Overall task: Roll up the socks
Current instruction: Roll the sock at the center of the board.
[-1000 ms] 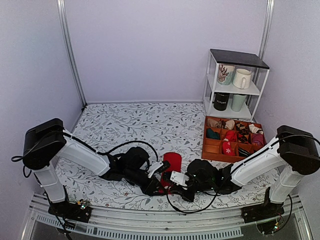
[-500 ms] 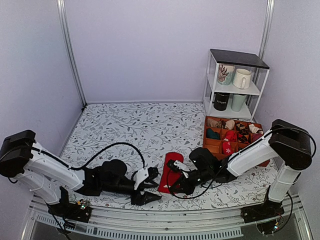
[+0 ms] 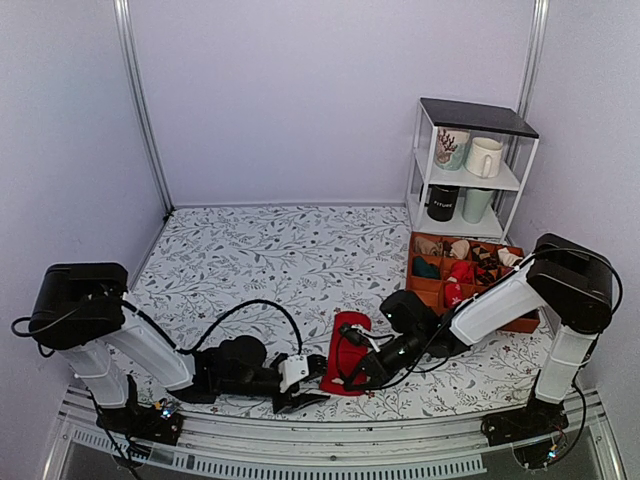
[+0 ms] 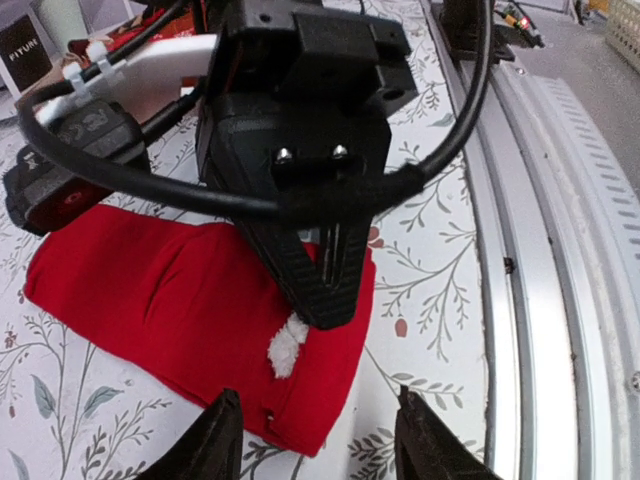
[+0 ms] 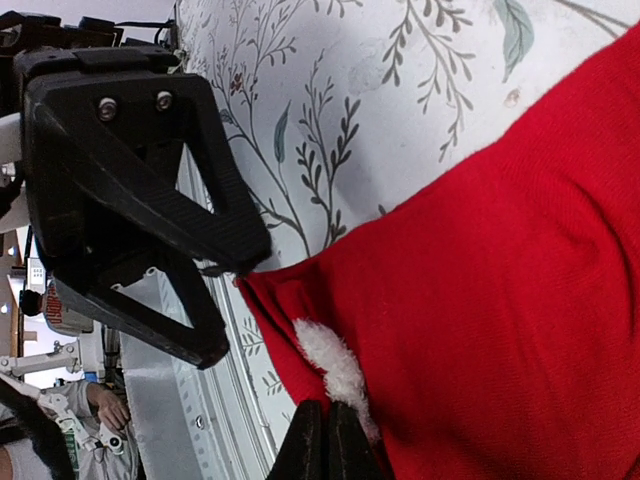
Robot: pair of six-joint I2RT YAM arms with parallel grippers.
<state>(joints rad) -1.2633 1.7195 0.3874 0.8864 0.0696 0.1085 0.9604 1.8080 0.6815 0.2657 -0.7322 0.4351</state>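
Note:
The plain red socks point(image 3: 350, 335) lie flat near the table's front edge, a small white tuft point(image 4: 286, 347) at their near end. My right gripper point(image 5: 326, 432) is shut, its tips pinching the red fabric beside the tuft point(image 5: 335, 370). In the left wrist view its black fingers point(image 4: 322, 290) come down onto the socks point(image 4: 180, 300). My left gripper point(image 4: 320, 440) is open and holds nothing, its tips level with the socks' near end, the corner of the fabric between them. From above, the left gripper point(image 3: 312, 383) sits just left of the right gripper point(image 3: 347, 372).
An orange divided box point(image 3: 430, 300) of sock bundles stands at the right, and behind it a white shelf point(image 3: 470, 165) with mugs. A metal rail point(image 4: 560, 250) runs along the table's front edge, close to both grippers.
My left gripper has opened, let go of the socks and drawn back toward the front rail. The socks now lie stretched out flatter and nearer the front. The right gripper stays shut.

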